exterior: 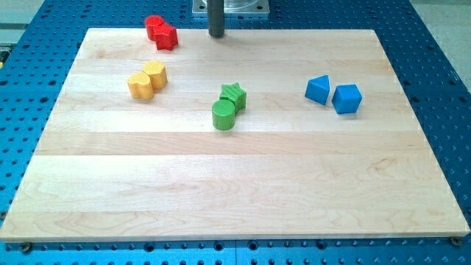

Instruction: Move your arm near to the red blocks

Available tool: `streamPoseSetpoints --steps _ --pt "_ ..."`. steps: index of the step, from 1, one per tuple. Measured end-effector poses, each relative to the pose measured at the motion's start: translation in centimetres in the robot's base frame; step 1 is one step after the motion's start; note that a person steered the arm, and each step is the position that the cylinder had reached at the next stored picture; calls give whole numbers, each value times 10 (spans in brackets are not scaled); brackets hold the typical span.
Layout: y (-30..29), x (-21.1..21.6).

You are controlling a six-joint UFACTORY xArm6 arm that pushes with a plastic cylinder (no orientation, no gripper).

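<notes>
Two red blocks sit touching at the view's top left of the wooden board: a red round block (154, 26) and a red star block (168, 37) just right and below it. My tip (216, 34) is at the board's top edge, near the middle, a short way to the right of the red star. The rod rises straight up out of the view there. Nothing touches the tip.
Two yellow blocks (147, 80) lie touching below the red ones. A green star (234, 95) and a green cylinder (224, 115) touch near the board's middle. A blue triangular block (319, 90) and a blue cube (347, 99) sit at the right. The blue perforated table (434, 81) surrounds the board.
</notes>
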State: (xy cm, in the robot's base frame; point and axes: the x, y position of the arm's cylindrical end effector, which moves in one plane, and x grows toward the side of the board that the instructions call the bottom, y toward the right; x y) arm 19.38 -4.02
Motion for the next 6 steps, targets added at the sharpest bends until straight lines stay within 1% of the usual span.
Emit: streamPoseSetpoints --steps 6 --pt "-47 -2"
